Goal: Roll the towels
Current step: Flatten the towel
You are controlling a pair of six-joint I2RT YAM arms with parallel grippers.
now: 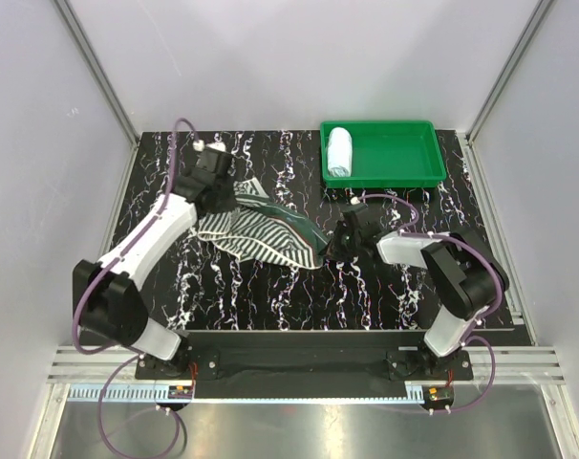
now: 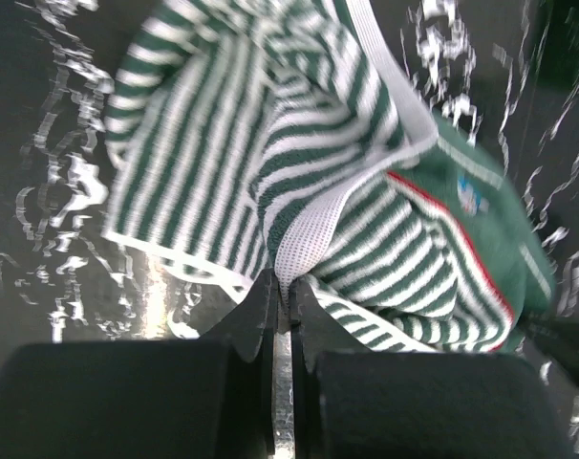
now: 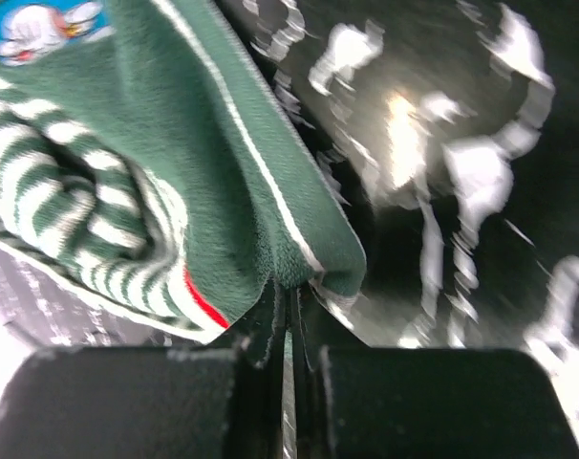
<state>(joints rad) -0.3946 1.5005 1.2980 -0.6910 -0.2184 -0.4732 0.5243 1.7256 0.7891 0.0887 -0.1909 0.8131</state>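
**Towel rolling: spreading stage.** The striped towel (image 1: 261, 234), green and white with a solid green border and a small printed patch, lies crumpled on the counter (image 1: 270, 306), slightly left of centre. The left end effector (image 2: 282, 287) is clamped on a white-edged fold at the towel's far-left end. The right end effector (image 3: 288, 301) is clamped on the green hem at its near-right corner, with only cloth between the jaws. The pale blue towel (image 1: 340, 151) lies already rolled in the far-left corner of the green tray (image 1: 404, 180), which sits at the counter's far-right corner, well apart from the work.

**Step in hand (judged):** drawing the striped towel out flat so that it can be rolled.

**How to do it well:**
- Draw the two grips apart along the line joining them, only until the slack middle straightens.
- Keep both grips low, so the cloth settles on the counter rather than tucking under itself.
- The left grip seems to hold a fold, not a true corner, so a hidden layer may trail. If it does, regrasp at the edge.
- The right grip is a thin pinch on the hem, and a hard pull could slip it free.
- Set one towel edge parallel to the counter's near edge, so the roll runs straight.
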